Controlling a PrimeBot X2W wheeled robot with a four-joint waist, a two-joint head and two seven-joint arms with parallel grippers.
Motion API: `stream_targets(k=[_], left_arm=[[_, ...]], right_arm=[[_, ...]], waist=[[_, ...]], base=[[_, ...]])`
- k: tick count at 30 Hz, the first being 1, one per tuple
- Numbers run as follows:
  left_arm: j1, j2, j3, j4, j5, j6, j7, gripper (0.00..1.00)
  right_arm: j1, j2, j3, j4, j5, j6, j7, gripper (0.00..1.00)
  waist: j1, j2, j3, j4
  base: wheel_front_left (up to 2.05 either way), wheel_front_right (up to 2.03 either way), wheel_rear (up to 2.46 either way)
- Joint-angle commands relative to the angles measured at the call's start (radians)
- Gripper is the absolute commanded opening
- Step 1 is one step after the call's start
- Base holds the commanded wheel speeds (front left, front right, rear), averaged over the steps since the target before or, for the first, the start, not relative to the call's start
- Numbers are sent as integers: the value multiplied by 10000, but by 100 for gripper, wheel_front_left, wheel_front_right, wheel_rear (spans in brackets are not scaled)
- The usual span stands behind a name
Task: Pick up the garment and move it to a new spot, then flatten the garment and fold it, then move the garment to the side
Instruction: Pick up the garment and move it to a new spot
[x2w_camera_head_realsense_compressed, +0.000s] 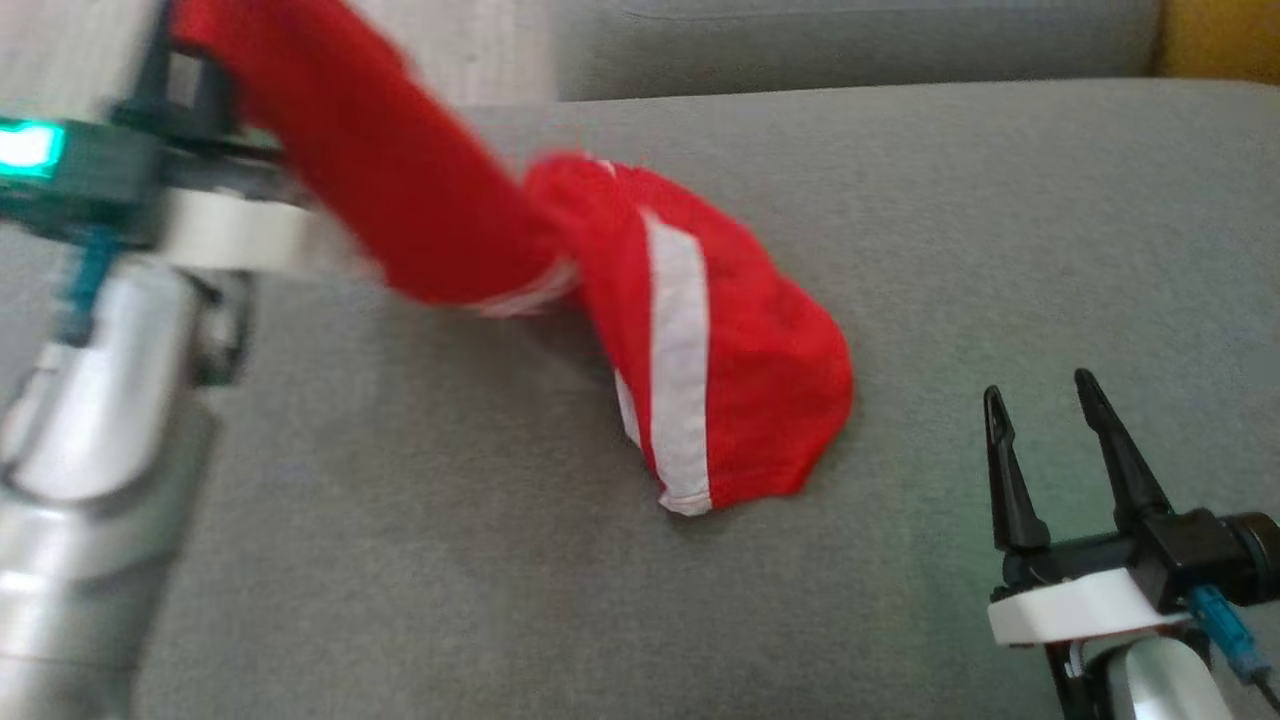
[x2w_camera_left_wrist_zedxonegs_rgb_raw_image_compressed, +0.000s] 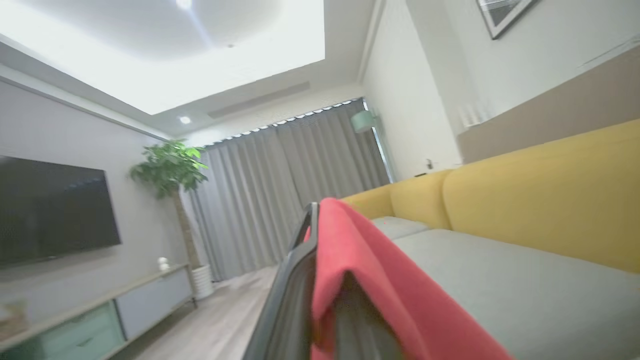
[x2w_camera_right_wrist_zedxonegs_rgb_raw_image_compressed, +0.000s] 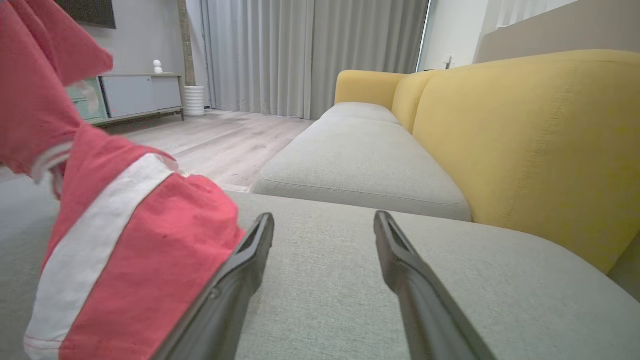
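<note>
The garment (x2w_camera_head_realsense_compressed: 700, 350) is red with a white stripe. Its lower part rests bunched on the grey sofa seat (x2w_camera_head_realsense_compressed: 1000, 200), and its upper part stretches up to the top left. My left gripper (x2w_camera_head_realsense_compressed: 190, 50) is raised there, blurred, and shut on the garment's upper end. In the left wrist view the red cloth (x2w_camera_left_wrist_zedxonegs_rgb_raw_image_compressed: 360, 260) drapes over my left gripper (x2w_camera_left_wrist_zedxonegs_rgb_raw_image_compressed: 320, 215) and hides one finger. My right gripper (x2w_camera_head_realsense_compressed: 1040, 395) stands open just above the seat, to the right of the garment and apart from it. In the right wrist view its fingers (x2w_camera_right_wrist_zedxonegs_rgb_raw_image_compressed: 324, 220) hold nothing, and the garment (x2w_camera_right_wrist_zedxonegs_rgb_raw_image_compressed: 140, 240) lies to their left.
A yellow backrest (x2w_camera_right_wrist_zedxonegs_rgb_raw_image_compressed: 525, 140) runs along the right of the seat, and a second grey cushion (x2w_camera_right_wrist_zedxonegs_rgb_raw_image_compressed: 360, 160) lies beyond it. Wooden floor (x2w_camera_right_wrist_zedxonegs_rgb_raw_image_compressed: 215, 140), a low cabinet (x2w_camera_right_wrist_zedxonegs_rgb_raw_image_compressed: 130, 95), grey curtains (x2w_camera_right_wrist_zedxonegs_rgb_raw_image_compressed: 300, 50), a potted plant (x2w_camera_left_wrist_zedxonegs_rgb_raw_image_compressed: 170, 170) and a wall screen (x2w_camera_left_wrist_zedxonegs_rgb_raw_image_compressed: 50, 210) are further off.
</note>
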Motion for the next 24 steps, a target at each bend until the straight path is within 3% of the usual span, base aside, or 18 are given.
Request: stream_targets(k=[1, 10, 15, 21, 22, 24], left_arm=[[-616, 720, 647, -423, 72, 94, 1, 0], [-566, 2623, 2103, -248, -289, 308, 387, 0], [766, 2213, 2392, 517, -994, 451, 449, 0], [2156, 990, 2406, 2041, -2032, 43, 238, 0], [2276, 826, 2439, 2273, -2140, 3, 175, 4], [2433, 592, 2441, 2648, -2187, -40, 71, 100]], right_arm=[[-106, -36, 221, -339, 47, 35, 4, 100], [-123, -158, 181, -449, -67, 35, 4, 100], [-244, -348, 227, -490, -73, 35, 4, 100], [-307, -566, 301, -516, -61, 35, 4, 100], [-309, -585, 307, -514, -62, 35, 4, 100], [-311, -621, 313, -478, -56, 35, 4, 100]], waist=[[1, 0, -46, 350], [1, 0, 427, 1478], [1, 0, 712, 1851], [1, 0, 924, 2056], [1, 0, 927, 2065], [1, 0, 887, 2070]], base=[[0, 0, 0], [0, 0, 0], [0, 0, 0], [0, 0, 0], [0, 0, 0], [0, 0, 0]])
